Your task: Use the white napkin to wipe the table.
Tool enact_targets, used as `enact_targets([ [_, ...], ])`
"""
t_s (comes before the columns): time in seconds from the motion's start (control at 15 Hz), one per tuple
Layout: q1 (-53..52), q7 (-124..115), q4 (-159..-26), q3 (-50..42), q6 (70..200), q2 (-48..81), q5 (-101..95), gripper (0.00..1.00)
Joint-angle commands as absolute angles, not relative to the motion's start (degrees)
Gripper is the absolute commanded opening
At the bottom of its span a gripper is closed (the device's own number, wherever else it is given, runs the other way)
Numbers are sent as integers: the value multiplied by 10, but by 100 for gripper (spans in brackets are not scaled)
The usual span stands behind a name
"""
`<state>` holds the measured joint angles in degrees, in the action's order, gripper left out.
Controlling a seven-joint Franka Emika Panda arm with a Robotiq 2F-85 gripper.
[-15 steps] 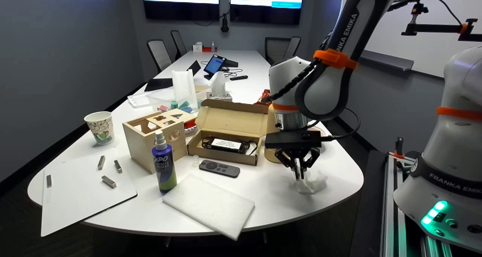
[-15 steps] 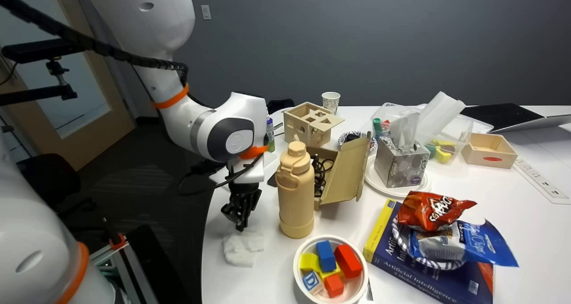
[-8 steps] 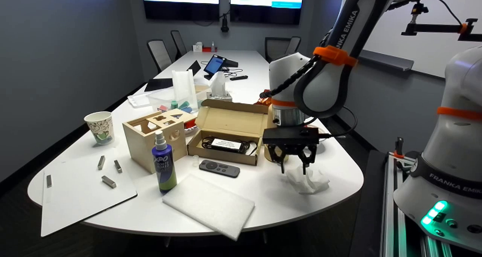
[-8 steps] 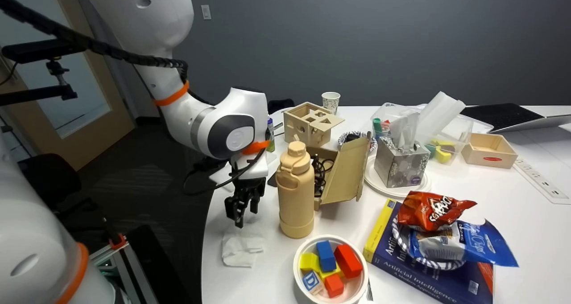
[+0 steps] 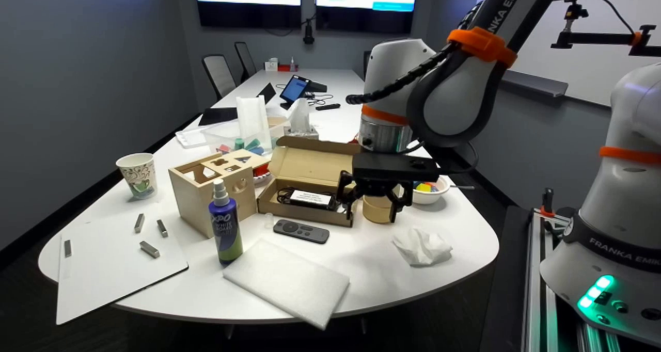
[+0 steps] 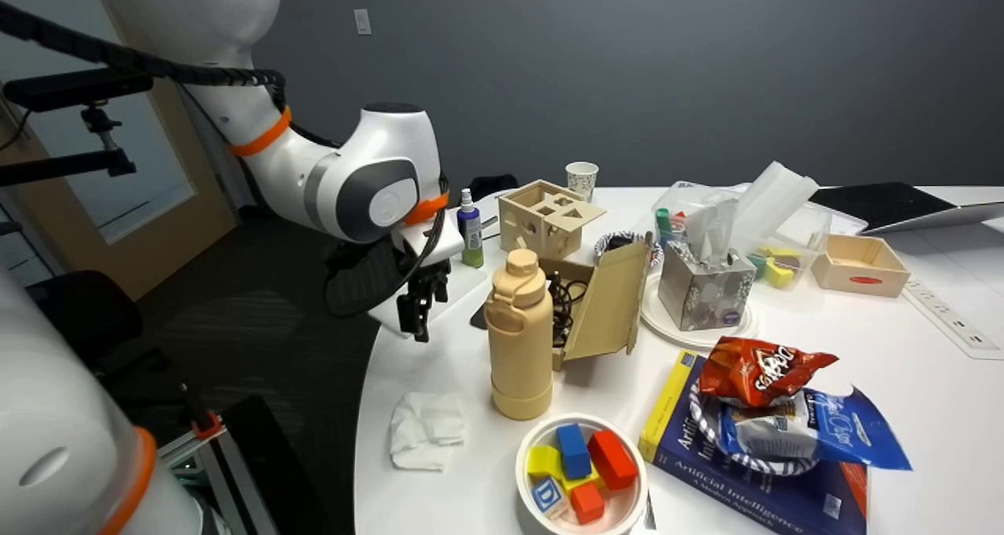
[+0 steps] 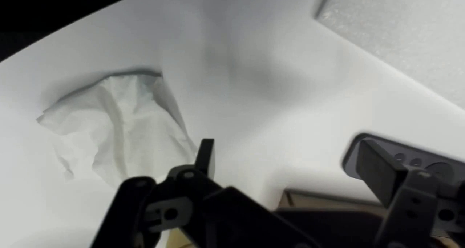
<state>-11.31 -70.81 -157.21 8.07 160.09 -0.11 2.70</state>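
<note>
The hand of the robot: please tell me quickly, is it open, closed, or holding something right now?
Hand: open, holding nothing; the white napkin lies apart from it on the table.

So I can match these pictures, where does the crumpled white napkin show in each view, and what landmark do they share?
In an exterior view: the napkin, right of center, in the lower half.
In an exterior view: the napkin, left of center, in the lower half.
In the wrist view: the napkin, at left, about mid-height.
Shared landmark: the table, its curved edge passing the napkin.
</note>
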Motion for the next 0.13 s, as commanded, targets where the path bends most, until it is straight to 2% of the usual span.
enact_targets([
  [0.0,-120,-607,-1586,102,1597,-60,94,99],
  [0.07,-124,-574,-1595,105,1596,-73,120,100],
])
